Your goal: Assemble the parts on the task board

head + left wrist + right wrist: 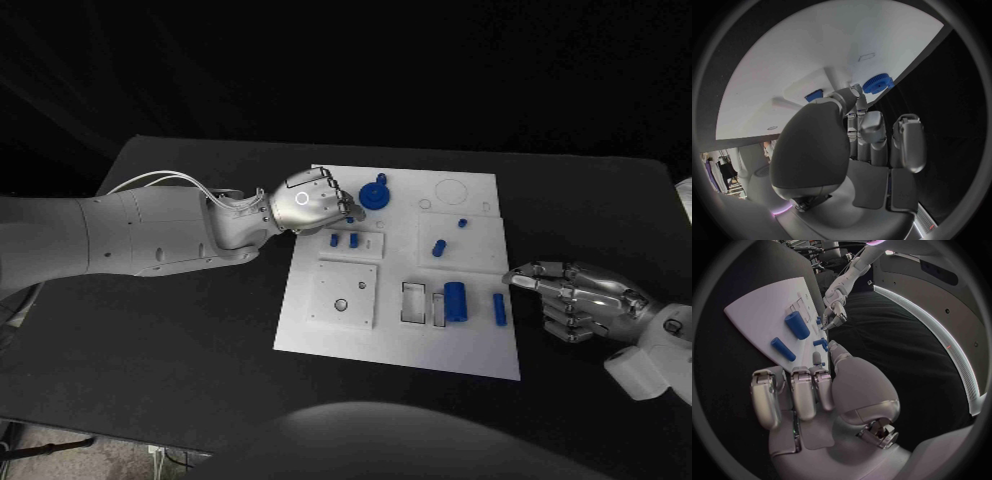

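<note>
Left hand: the left hand [307,204] reaches in over the far left corner of the task board [476,345], its fingers curled toward a blue gear [375,194]; whether they grip the gear, I cannot tell.
Gear: one, at the board's far edge, just beside the left fingertips; the left wrist view shows its toothed rim [877,83] beyond the fingers [872,128], near the board's edge.
Small pegs: two short blue pegs [345,240] side by side below the left hand, and two more [449,236] toward the board's middle.
Cylinders: one thick blue cylinder [456,300] and one thinner blue bar [499,308], lying near the board's right edge.
Right hand: the right hand [580,298] hangs in the air off the board's right edge, fingers part open and holding nothing.
Right wrist view: shows the cylinder [796,324] and bar [783,349] beyond the fingers [802,395], apart from them.
</note>
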`<state>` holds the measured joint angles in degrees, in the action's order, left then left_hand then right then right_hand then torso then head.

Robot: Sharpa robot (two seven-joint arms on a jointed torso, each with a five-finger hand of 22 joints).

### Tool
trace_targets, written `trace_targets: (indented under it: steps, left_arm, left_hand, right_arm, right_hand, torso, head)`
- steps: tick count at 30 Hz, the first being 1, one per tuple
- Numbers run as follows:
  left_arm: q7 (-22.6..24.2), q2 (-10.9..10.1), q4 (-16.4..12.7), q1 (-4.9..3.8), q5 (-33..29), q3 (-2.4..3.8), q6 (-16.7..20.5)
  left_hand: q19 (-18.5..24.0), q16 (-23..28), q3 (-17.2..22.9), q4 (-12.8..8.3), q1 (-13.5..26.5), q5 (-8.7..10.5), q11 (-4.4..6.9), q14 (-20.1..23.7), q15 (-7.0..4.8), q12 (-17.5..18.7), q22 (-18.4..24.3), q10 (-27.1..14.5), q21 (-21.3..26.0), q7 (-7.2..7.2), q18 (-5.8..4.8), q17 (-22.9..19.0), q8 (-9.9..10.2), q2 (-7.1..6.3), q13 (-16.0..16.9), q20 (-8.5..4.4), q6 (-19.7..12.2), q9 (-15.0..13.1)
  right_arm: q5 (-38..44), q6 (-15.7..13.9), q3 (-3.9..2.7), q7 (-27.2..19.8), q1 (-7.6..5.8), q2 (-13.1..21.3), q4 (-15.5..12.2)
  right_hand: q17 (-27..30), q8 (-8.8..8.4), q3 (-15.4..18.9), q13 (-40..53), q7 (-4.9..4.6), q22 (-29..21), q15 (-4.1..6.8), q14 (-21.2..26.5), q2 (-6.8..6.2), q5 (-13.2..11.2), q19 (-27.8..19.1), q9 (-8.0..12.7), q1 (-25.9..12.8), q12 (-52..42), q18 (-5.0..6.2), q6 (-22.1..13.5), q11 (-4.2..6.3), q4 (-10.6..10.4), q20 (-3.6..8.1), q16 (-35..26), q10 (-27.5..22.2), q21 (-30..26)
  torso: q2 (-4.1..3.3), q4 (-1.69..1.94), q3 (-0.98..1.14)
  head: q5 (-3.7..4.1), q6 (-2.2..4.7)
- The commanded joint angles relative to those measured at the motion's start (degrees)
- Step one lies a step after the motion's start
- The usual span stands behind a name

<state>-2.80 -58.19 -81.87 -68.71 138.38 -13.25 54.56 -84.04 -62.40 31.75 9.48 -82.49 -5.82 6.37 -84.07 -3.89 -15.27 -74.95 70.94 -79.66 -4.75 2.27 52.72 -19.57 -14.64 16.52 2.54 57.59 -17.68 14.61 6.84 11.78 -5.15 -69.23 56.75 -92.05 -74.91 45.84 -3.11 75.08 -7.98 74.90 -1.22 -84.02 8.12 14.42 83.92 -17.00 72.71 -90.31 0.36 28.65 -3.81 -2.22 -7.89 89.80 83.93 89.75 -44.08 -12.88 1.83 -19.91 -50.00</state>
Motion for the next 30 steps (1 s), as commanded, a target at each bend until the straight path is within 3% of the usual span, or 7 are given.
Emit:
trace_targets:
  steps: [1, 9, 15, 17, 19, 23, 30]
  left_arm:
    - [0.5, 0.3, -0.1, 0.13, 0.1, -0.06, 2.6]
    - [0.0, 0.3, -0.1, 0.16, 0.1, -0.06, 2.6]
    - [-0.7, 0.2, -0.1, 0.19, 0.1, -0.06, 2.6]
    - [-1.4, 0.2, -0.2, 0.2, 0.3, -0.06, 2.7]
    - [-2.3, 0.1, -0.2, 0.2, 0.6, -0.06, 2.7]
    - [-3.9, -0.1, -0.3, 0.21, 1.0, -0.05, 2.7]
    - [-6.5, -0.4, -0.5, 0.21, 1.4, -0.05, 2.7]
  left_hand:
    - [-1.8, 0.5, -0.6, 0.0, -0.7, -0.05, 0.32, -0.6, 0.25, 0.6, -12.1, -0.2, 0.3, -0.07, -0.13, -0.2, 1.1, 0.2, -0.5, 0.33, 0.7, 0.7]
    - [-1.8, 0.8, -1.3, 0.3, -1.1, -0.12, 0.98, -0.7, 0.02, 2.4, -12.1, -1.7, 0.4, -2.13, -0.1, -0.1, 7.0, 0.15, -2.7, 0.17, -3.2, 4.3]
    - [-1.8, 0.9, -1.9, 0.9, -1.5, 0.04, 0.41, -0.7, -0.18, 3.4, -12.1, -2.3, 0.5, -3.63, -0.09, -0.1, 9.8, 0.04, -4.5, 0.0, -5.0, 6.4]
    - [-1.8, 1.0, -2.2, 1.1, -1.7, 0.05, -0.39, -0.7, -0.24, 4.1, -12.1, -3.2, 0.5, -4.66, -0.09, 0.0, 10.8, -0.05, -5.3, -0.04, -5.8, 7.1]
    - [-1.8, 1.0, -2.5, 1.4, -2.0, 0.12, -1.25, -0.7, -0.29, 5.1, -12.1, -4.5, 0.6, -5.94, -0.09, 0.1, 11.5, -0.27, -6.3, -0.09, -6.4, 7.8]
    - [-1.9, 0.9, -3.8, 2.1, -2.5, 1.03, -1.95, -0.7, -0.55, 7.3, -12.1, -8.4, 0.6, -7.02, -0.07, 0.3, 13.2, -0.72, -8.4, -0.28, -8.7, 9.0]
    - [-1.6, 1.2, -8.9, 3.2, -3.8, 2.74, -2.32, -0.3, -0.89, 9.3, -12.0, -16.1, 1.3, -7.63, 0.03, 0.2, 14.5, -0.32, -12.0, -0.65, -10.5, 10.4]
  right_arm:
    - [0.3, 0.9, 0.02, -0.5, 0.09, 0.0, 0.0]
    - [0.3, 0.9, 0.02, -0.5, 0.11, 0.0, 0.0]
    - [0.3, 0.9, 0.02, -0.5, 0.12, 0.0, 0.0]
    - [0.3, 0.9, 0.02, -0.5, 0.12, 0.0, 0.0]
    - [0.3, 0.9, 0.02, -0.5, 0.12, 0.1, 0.0]
    - [0.3, 0.8, 0.02, -0.5, 0.12, 0.1, 0.0]
    - [0.3, 0.7, 0.02, -0.5, 0.12, 0.2, -0.1]
  right_hand:
    - [-15.1, -0.17, 0.0, 14.9, -0.17, 15.1, 0.25, -6.0, -0.12, 0.2, 6.1, 0.1, 0.5, 0.3, -0.36, 0.4, 0.11, 0.4, 0.42, 0.2, 6.1, 0.3]
    - [-15.1, -0.17, 0.0, 14.9, -0.17, 15.1, 0.25, -6.0, -0.12, 0.2, 6.1, 0.1, 0.5, 0.3, -0.36, 0.4, 0.11, 0.4, 0.42, 0.2, 6.1, 0.3]
    - [-15.1, -0.16, 0.0, 14.9, -0.17, 15.1, 0.25, -6.0, -0.1, 0.2, 6.1, 0.1, 0.6, 0.3, -0.36, 0.4, 0.11, 0.5, 0.42, 0.2, 6.1, 0.3]
    - [-15.1, -0.16, 0.0, 14.9, -0.17, 15.1, 0.25, -6.0, -0.1, 0.2, 6.1, 0.1, 0.6, 0.3, -0.36, 0.4, 0.11, 0.5, 0.42, 0.2, 6.1, 0.3]
    - [-15.1, -0.16, 0.0, 14.9, -0.17, 15.1, 0.25, -6.0, -0.1, 0.2, 6.1, 0.1, 0.6, 0.3, -0.36, 0.4, 0.11, 0.5, 0.42, 0.2, 6.1, 0.3]
    - [-15.1, -0.16, 0.0, 14.9, -0.17, 15.1, 0.25, -6.0, -0.1, 0.2, 6.1, 0.1, 0.6, 0.3, -0.36, 0.4, 0.11, 0.5, 0.42, 0.2, 6.1, 0.3]
    - [-15.1, -0.16, 0.0, 14.9, -0.17, 15.1, 0.26, -6.0, -0.11, 0.2, 6.1, 0.1, 0.6, 0.3, -0.36, 0.5, 0.12, 0.5, 0.42, 0.2, 6.1, 0.3]
  torso:
    - [-0.01, -0.03, 0.01]
    - [-0.04, 0.02, 0.02]
    - [-0.06, 0.01, 0.0]
    - [-0.07, 0.03, 0.0]
    - [-0.04, 0.03, -0.01]
    - [-0.05, 0.02, -0.01]
    - [-0.11, -0.01, -0.01]
  head:
    - [-0.04, 0.0]
    - [-0.09, 0.0]
    - [-0.12, 0.0]
    - [-0.14, 0.0]
    - [-0.12, 0.0]
    - [-0.05, 0.0]
    - [-0.08, 0.0]
